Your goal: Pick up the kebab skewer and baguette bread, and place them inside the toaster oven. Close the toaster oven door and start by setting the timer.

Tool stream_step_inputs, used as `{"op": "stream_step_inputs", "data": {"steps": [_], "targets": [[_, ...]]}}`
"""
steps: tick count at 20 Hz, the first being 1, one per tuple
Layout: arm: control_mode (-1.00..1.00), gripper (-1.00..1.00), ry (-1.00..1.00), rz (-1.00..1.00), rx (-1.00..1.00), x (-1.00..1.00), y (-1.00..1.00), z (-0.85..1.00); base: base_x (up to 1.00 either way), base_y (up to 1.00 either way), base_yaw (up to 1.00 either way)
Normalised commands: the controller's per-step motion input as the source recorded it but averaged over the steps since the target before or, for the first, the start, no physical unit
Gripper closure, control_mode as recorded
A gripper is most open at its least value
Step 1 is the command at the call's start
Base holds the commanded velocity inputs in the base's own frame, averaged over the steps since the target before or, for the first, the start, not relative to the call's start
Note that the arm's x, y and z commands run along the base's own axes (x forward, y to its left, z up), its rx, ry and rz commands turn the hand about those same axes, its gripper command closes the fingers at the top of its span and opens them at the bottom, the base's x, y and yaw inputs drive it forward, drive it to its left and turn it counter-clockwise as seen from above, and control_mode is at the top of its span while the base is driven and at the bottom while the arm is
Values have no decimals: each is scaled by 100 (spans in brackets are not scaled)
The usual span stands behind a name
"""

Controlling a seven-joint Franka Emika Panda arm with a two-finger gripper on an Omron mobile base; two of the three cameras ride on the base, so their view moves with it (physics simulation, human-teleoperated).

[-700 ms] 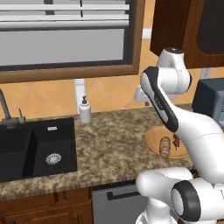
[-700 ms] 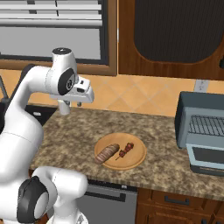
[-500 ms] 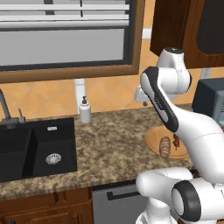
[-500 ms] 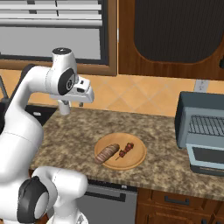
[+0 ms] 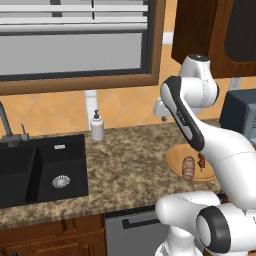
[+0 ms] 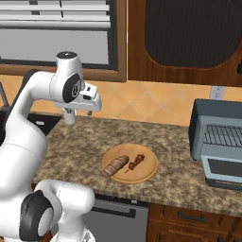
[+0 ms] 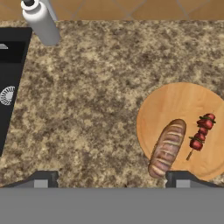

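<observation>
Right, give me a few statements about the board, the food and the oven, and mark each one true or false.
1. The baguette bread and the kebab skewer lie side by side on the round wooden board. True.
2. The toaster oven door is shut. False: it hangs open, with the wire rack exposed.
3. The end effector holds the skewer. False: it is open, holding nothing, above the counter.
4. A soap dispenser stands by the sink. True.
</observation>
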Motion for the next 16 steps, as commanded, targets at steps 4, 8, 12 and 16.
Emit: {"op": "stream_step_inputs", "data": {"steps": [4,8,12,16], "targets": [[100,-100,0,0,0,0,0,0,0,-79,0],[100,-100,0,0,0,0,0,0,0,-100,0],[100,-100,0,0,0,0,0,0,0,-96,0],[100,-100,0,0,0,0,0,0,2,-49,0]]}}
